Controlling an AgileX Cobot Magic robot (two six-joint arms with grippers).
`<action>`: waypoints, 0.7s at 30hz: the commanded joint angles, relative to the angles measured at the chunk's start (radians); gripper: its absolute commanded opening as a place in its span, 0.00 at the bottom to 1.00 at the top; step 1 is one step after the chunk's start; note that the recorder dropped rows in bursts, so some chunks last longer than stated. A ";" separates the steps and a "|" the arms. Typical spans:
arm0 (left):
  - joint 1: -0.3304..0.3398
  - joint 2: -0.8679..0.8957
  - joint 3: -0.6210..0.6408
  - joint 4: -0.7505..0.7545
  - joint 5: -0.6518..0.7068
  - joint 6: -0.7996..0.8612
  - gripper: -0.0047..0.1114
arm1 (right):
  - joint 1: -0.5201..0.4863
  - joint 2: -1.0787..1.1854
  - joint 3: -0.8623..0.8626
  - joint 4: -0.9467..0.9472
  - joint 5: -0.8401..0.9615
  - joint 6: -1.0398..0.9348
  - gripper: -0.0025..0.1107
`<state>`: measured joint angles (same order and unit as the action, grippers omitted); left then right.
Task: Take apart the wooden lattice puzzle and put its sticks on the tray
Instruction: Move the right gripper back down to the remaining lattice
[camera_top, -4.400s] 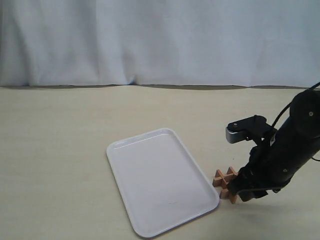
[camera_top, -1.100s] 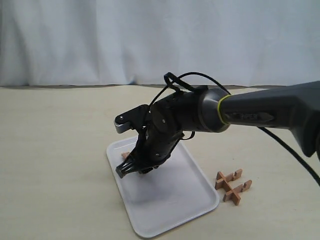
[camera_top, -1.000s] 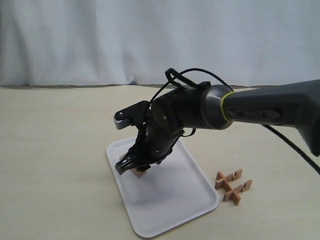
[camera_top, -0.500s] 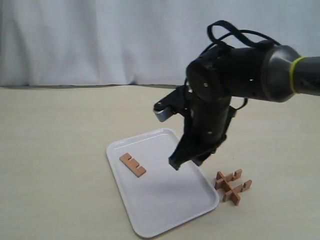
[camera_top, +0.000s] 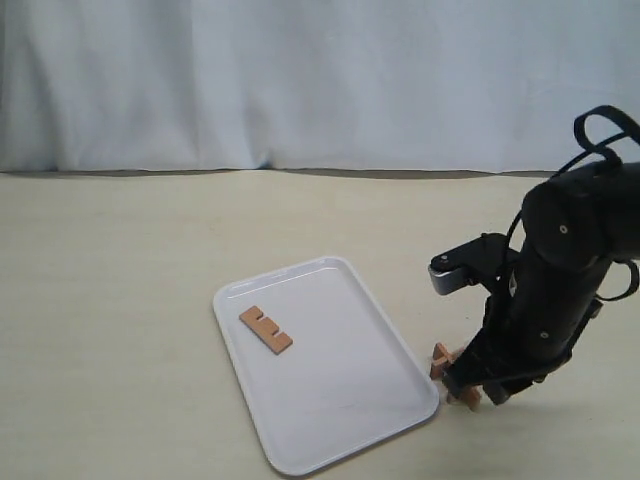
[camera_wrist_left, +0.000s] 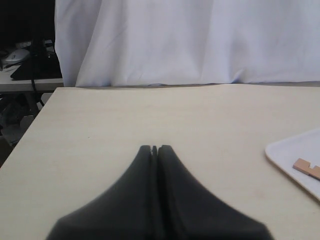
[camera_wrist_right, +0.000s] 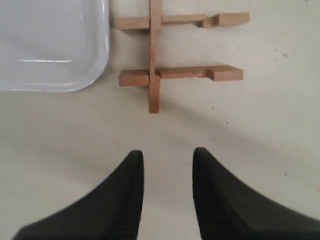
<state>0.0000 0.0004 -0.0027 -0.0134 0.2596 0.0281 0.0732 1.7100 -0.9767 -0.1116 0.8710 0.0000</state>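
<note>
Cloth (camera_top: 300, 80) backs the table (camera_top: 120, 300). Right gripper (camera_wrist_right: 167, 152), parted and empty, hovers near the three-stick lattice puzzle (camera_wrist_right: 155, 75), just beside the tray (camera_wrist_right: 50, 50); one notched stick (camera_top: 265, 330) lies on it. Left gripper (camera_wrist_left: 155, 148) is closed.

Ahead of the right hand (camera_wrist_right: 164, 160), with matt ribbed black fingers (camera_wrist_right: 127, 185), lie the matt bare-wood lattice puzzle (camera_wrist_right: 155, 55) and the glossy, smooth white plastic tray (camera_wrist_right: 102, 50) on a pale matt table (camera_wrist_right: 260, 150).

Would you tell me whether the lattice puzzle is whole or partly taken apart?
Partly apart: the puzzle has three crossed sticks; one stick lies on the tray.
</note>
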 joint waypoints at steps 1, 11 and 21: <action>0.000 0.000 0.003 0.002 -0.010 -0.002 0.04 | -0.005 0.002 0.072 0.010 -0.082 -0.017 0.30; 0.000 0.000 0.003 0.002 -0.012 -0.002 0.04 | -0.005 0.050 0.082 0.049 -0.169 -0.014 0.30; 0.000 0.000 0.003 0.002 -0.012 -0.002 0.04 | -0.005 0.071 0.082 0.051 -0.240 -0.011 0.30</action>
<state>0.0000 0.0004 -0.0027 -0.0134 0.2596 0.0281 0.0732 1.7782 -0.8983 -0.0691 0.6653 -0.0072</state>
